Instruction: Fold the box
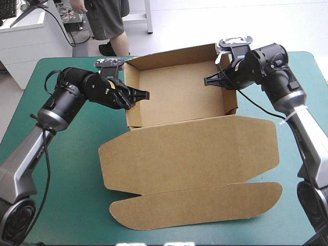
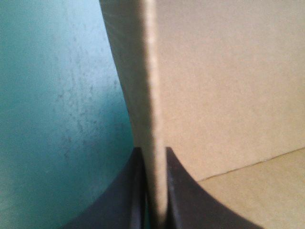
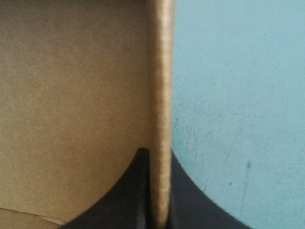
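The box [image 1: 179, 95] walls are raised, clamped by left gripper [image 1: 141, 95] and right gripper [image 1: 210, 80]; the lid [image 1: 195, 148] is left flat.

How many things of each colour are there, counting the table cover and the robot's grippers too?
Brown: 1, the box
Black: 2, the left gripper and the right gripper
Teal-green: 1, the table cover
Total: 4
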Controlling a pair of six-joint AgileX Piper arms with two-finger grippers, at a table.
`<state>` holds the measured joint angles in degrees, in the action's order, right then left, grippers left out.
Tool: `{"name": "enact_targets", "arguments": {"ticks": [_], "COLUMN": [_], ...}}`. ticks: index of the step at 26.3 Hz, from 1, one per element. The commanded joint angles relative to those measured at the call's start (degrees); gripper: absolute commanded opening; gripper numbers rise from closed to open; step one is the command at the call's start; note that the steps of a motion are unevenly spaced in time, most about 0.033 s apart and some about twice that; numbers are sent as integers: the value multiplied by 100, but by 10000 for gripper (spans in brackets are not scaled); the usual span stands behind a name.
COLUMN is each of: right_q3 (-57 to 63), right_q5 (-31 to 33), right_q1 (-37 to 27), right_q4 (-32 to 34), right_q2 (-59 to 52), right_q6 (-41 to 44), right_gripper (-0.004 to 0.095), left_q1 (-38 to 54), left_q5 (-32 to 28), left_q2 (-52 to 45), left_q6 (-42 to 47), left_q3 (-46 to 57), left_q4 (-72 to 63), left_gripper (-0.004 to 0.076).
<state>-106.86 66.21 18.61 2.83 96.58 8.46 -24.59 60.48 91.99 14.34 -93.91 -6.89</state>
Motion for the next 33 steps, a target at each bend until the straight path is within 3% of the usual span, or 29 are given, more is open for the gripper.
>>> {"name": "enact_targets", "arguments": {"ticks": [1, 2, 5, 19, 21, 25, 29, 33], "right_q3": [-161, -161, -161, -161, -161, -161, -161, -161], "right_q5": [101, 224, 547, 547, 547, 547, 547, 547], "right_q1": [39, 39, 39, 39, 39, 39, 39, 39], "right_q4": [-445, -565, -563, -691, -797, -909, -825, -841], "right_q2": [9, 153, 450, 1289, 1342, 1433, 1445, 1445], "right_q6": [-151, -165, -211, -190, -259, -274, -286, -301], "right_gripper": [-13, -13, -13, -13, -13, 11, 147, 508], "left_q1": [-25, -25, -25, -25, -1, 178, 307, 362], "left_q5": [329, 624, 508, 453, 552, 799, 849, 849], "left_q2": [27, 184, 423, 1268, 1323, 1411, 1423, 1423], "left_q6": [-136, -145, -247, -763, -1078, -1174, -1174, -1174], "left_q3": [-602, -737, -760, -760, -760, -760, -760, -765], "left_q4": [31, 136, 155, 54, -78, -388, -403, -345], "left_gripper": [-8, -8, -8, -6, 31, 180, 299, 406]}}
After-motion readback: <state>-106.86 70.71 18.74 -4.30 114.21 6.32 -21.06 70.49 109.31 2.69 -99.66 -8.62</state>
